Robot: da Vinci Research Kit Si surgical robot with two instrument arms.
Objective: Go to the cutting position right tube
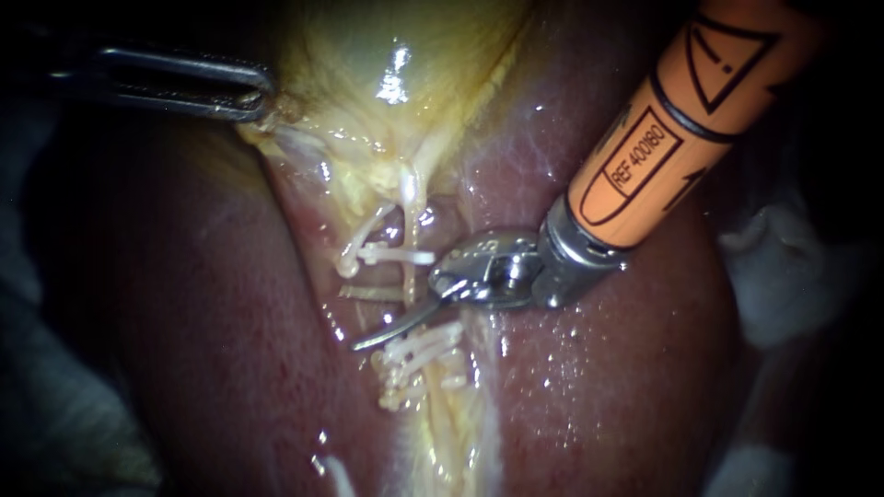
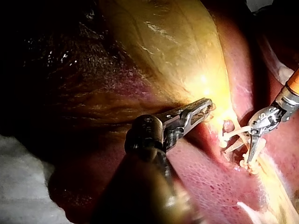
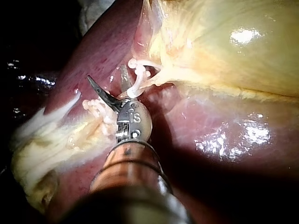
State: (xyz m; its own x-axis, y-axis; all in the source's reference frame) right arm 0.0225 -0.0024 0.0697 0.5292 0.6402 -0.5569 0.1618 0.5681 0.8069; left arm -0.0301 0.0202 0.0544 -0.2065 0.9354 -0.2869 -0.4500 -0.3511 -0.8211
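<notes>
Slim grey metal left instrument (image 1: 249, 97), ten o'clock: claw closed on the edge of the glistening yellow gallbladder (image 1: 387, 83). Pale thread-like right tube (image 1: 411, 207), centre, running down between white plastic clips (image 1: 396, 254) over the dark red liver (image 1: 212, 304). Orange-sleeved right instrument (image 1: 378, 317), entering from two o'clock: curved-bladed claw parted at the tube between the clips, gripping nothing.

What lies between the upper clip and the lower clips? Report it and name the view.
Endoscope view: the right instrument, jaws open, lies between the upper clip and lower clips, at the tube.
</notes>
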